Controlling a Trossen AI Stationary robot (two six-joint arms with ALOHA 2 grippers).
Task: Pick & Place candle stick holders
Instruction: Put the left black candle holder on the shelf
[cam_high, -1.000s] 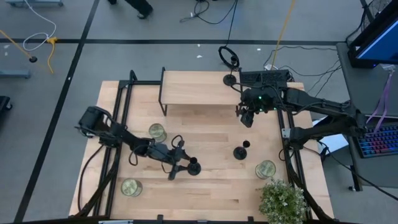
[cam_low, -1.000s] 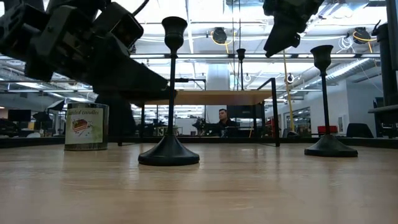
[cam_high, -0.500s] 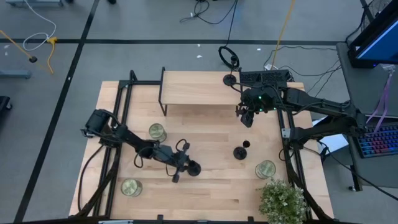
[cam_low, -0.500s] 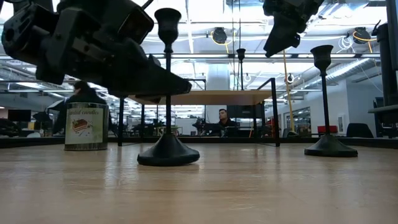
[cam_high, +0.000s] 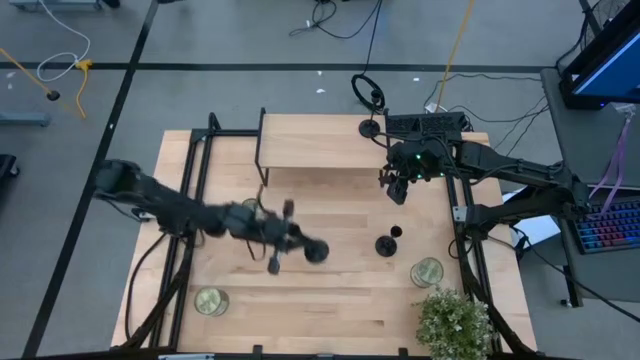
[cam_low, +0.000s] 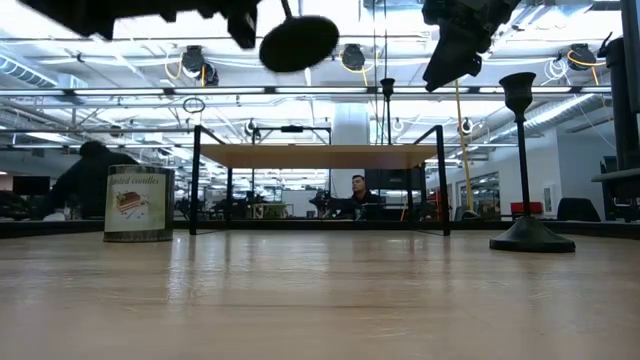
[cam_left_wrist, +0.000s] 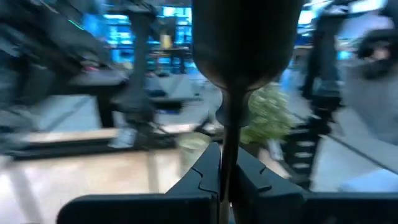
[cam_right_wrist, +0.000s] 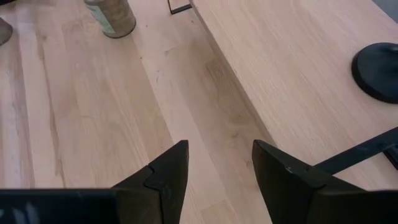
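Note:
One black candle stick holder (cam_high: 316, 250) hangs in the air over the table's middle with my left gripper (cam_high: 300, 243) shut on it. In the low view its round base (cam_low: 298, 42) floats high above the wood. A second holder (cam_high: 388, 243) stands on its base on the table, to the right. A third one (cam_high: 371, 128) stands on the right end of the raised wooden shelf (cam_high: 315, 140). My right gripper (cam_high: 397, 186) hovers open above the table beside that shelf end, with nothing between its fingers (cam_right_wrist: 165, 177). My left gripper pinches the holder's thin stem (cam_left_wrist: 227, 146) between its two fingers, below the cup top (cam_left_wrist: 242, 43). The fingers come level from the table's left and lie across the stem. The holder stays roughly upright, its base lifted clear of the table.
Clear glass jars with greenish contents stand at the near left (cam_high: 210, 300), near right (cam_high: 427, 272) and under my left arm (cam_high: 253, 208). A potted plant (cam_high: 455, 322) sits at the near right corner. People show in the room beyond the table.
My left gripper has shut on the holder's stem and gone up and a little toward the far edge. The holder, which stood on the table, is now lifted clear of it.

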